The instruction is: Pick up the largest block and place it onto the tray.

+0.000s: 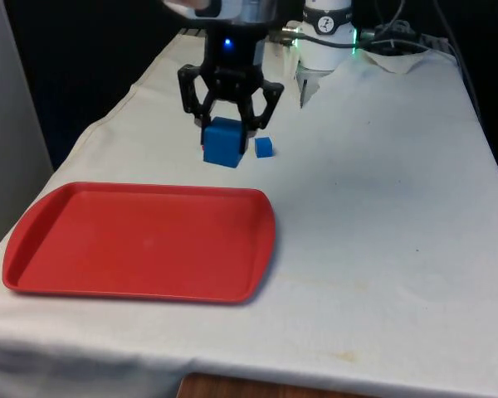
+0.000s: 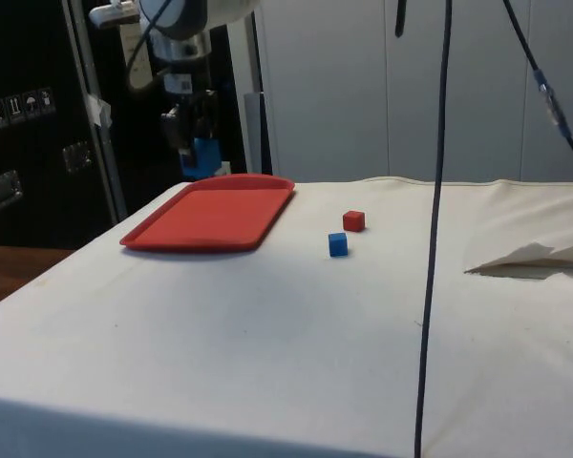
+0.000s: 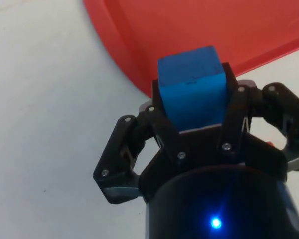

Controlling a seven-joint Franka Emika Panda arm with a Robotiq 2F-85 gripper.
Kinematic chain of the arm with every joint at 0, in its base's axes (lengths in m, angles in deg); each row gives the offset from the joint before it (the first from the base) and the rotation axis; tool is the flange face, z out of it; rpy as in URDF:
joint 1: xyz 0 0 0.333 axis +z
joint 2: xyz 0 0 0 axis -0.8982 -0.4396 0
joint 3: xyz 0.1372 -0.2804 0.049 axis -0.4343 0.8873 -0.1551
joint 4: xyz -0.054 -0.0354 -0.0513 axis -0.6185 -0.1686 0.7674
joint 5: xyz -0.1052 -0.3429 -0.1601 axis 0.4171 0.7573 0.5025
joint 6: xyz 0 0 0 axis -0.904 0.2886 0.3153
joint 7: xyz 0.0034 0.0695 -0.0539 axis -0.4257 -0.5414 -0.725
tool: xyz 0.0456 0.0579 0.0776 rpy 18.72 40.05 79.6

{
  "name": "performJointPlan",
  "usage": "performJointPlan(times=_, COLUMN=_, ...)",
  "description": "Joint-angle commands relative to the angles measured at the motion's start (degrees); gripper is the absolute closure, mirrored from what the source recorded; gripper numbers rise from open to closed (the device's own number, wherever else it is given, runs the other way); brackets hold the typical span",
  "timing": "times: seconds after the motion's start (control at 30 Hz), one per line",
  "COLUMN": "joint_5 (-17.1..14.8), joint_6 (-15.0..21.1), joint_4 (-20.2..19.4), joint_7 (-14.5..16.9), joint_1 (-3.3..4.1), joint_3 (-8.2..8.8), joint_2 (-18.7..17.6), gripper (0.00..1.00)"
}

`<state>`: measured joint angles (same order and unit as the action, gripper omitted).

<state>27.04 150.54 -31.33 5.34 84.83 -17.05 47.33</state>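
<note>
I see the large blue block [image 1: 223, 142] clamped between the fingers of the black gripper [image 1: 229, 123], lifted off the white cloth [image 1: 382, 191]. In the side view the block [image 2: 206, 157] hangs in the air at the far rim of the red tray [image 2: 210, 215], above it and not touching it. In the wrist view the block [image 3: 192, 87] sits square between the two fingers [image 3: 159, 122], which press its opposite faces, with the tray's rounded corner [image 3: 139, 55] directly beyond it.

The arm comes down from above, wrist near vertical, gripper [image 2: 193, 129] pointing straight at the table.

In the front view the tray [image 1: 141, 240] lies at about 7 o'clock from the held block, close to it. A small blue cube [image 1: 264, 148] rests on the cloth well apart from the block and far below it, at 3 o'clock. In the side view a small red cube [image 2: 353, 221] sits near the blue one [image 2: 337, 245], both well apart from the tray's right edge. Nothing stands between the block and the tray.
</note>
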Motion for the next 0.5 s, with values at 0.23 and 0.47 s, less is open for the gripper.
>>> performJointPlan(times=0.23, joint_5=-2.5, joint_6=-0.3, joint_4=1.2, joint_7=3.7, joint_1=-1.72, joint_3=1.15, joint_2=-2.3, gripper=1.00)
performJointPlan(times=0.47, joint_5=-7.0, joint_6=-0.2, joint_4=3.6, joint_7=7.4, joint_1=-2.69, joint_3=2.81, joint_2=-6.0, gripper=1.00)
